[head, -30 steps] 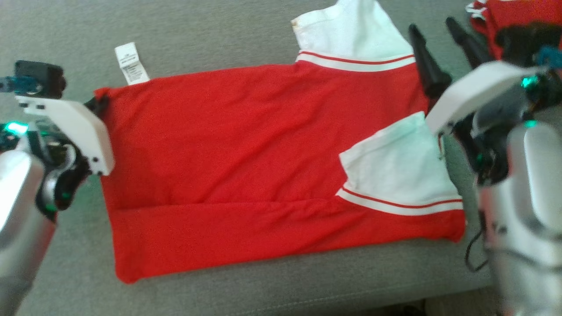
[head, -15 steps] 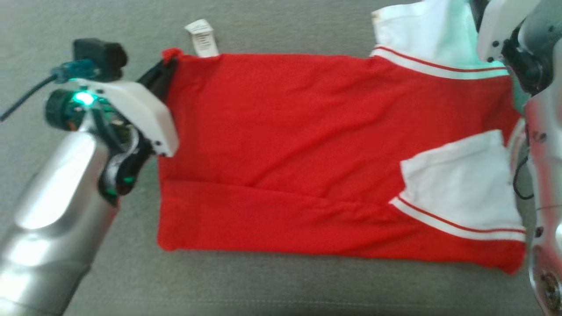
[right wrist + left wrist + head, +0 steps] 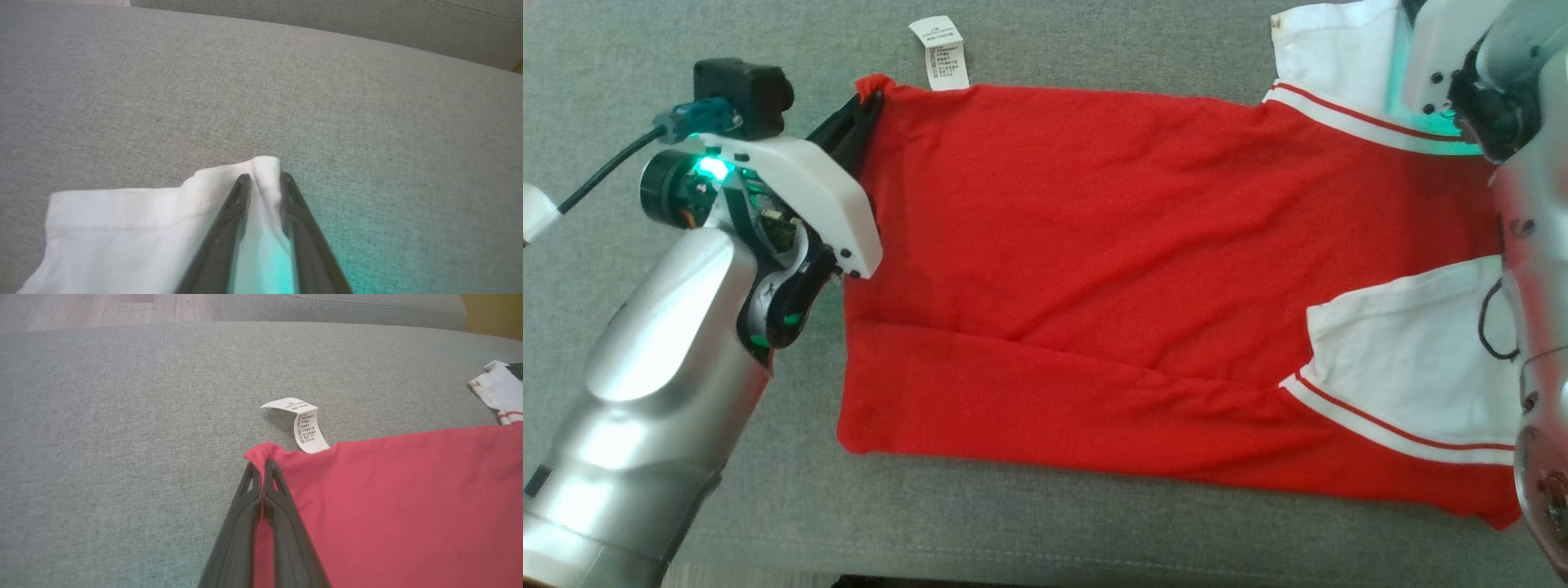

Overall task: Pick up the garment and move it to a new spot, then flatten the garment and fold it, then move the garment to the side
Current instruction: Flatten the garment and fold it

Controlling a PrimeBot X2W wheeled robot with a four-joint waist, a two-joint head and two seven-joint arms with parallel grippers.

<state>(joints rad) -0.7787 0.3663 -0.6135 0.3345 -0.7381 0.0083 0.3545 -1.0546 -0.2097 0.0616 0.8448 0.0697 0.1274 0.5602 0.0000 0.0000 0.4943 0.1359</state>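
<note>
Bright, even light; soft focus; perhaps mild edge distortion.

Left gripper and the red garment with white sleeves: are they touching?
Touching. Left wrist view shows the left gripper pinching the red garment at its corner, between its fingers.

Grey woven-fabric sofa seat (image 3: 1094, 523) pretty much everywhere, w/ 1 stitched seam (image 3: 1143, 562) along the front edge. Back cushion (image 3: 367, 312) is the same grey. Pale wood floor (image 3: 81, 308) beyond it, yellowish patch (image 3: 494, 314) in 1 corner. Soft, even light.
</note>
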